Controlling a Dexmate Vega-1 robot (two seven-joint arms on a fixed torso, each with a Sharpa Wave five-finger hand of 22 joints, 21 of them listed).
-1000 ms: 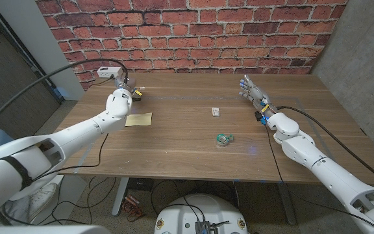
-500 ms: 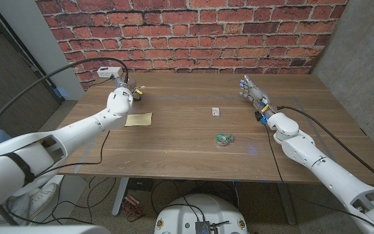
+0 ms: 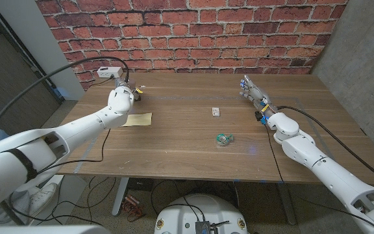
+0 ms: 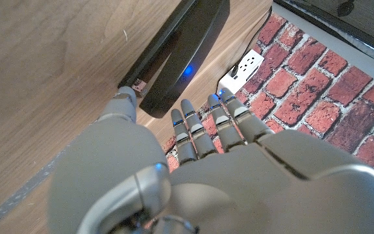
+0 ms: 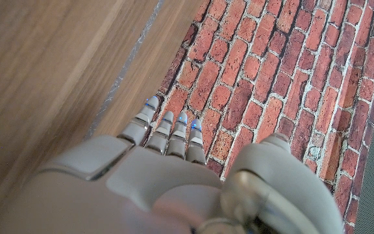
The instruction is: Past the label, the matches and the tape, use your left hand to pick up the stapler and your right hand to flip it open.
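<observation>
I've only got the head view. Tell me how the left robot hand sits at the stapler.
Observer: In the left wrist view, the left robot hand has its fingers stretched straight out at the black stapler, not wrapped around it. I can't tell if they touch.
Operator: Now check the right robot hand for me.
Observer: In the right wrist view, the right robot hand holds nothing. Its fingers are straight and point past the table toward the brick wall.
</observation>
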